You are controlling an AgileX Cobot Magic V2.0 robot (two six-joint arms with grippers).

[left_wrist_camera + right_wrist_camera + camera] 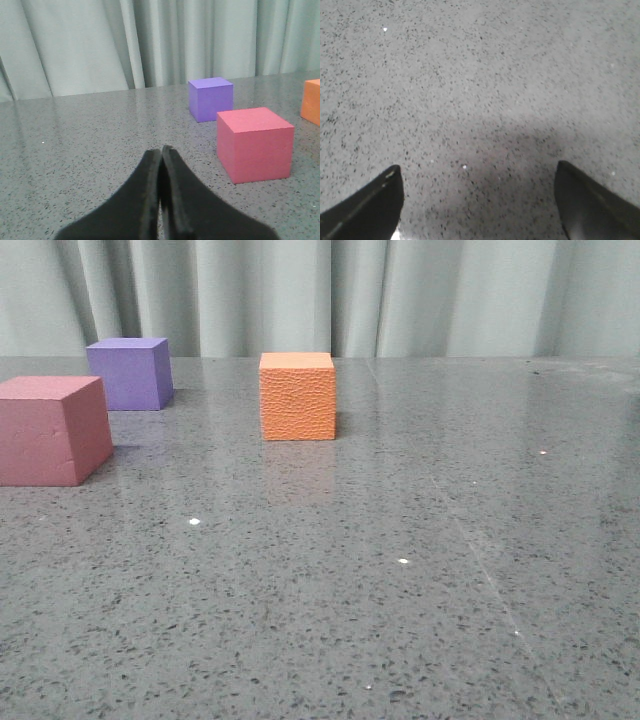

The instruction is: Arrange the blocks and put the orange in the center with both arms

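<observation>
- Here we are in the front view: the orange foam cube with the pebbled, leather-like skin point(297, 396) sits upper centre of the frame on the speckled grey stone table point(400, 620), standing alone.
- At the left edge, the pinkish-red foam cube point(52, 430) sits in front, and the purple foam cube point(129, 373) stands behind it, near but apart.
- Neither arm shows in the front view.
- Our left gripper point(161, 152), bottom centre of its own view, has its black fingers pressed together and holds nothing; the pinkish-red cube lies at right of that frame, the purple one beyond it.
- Our right gripper point(477, 172) hangs over bare table, jaws spread wide, no cube between them (nothing but speckle there).
- Risk, as we judge it: the left jaws must part before reaching, or closed tips will shove the pinkish-red cube into the purple one.
- Light foam on polished stone may skid if nudged off-centre.
- With both arms working, we'd worry about them crowding the orange cube.
</observation>
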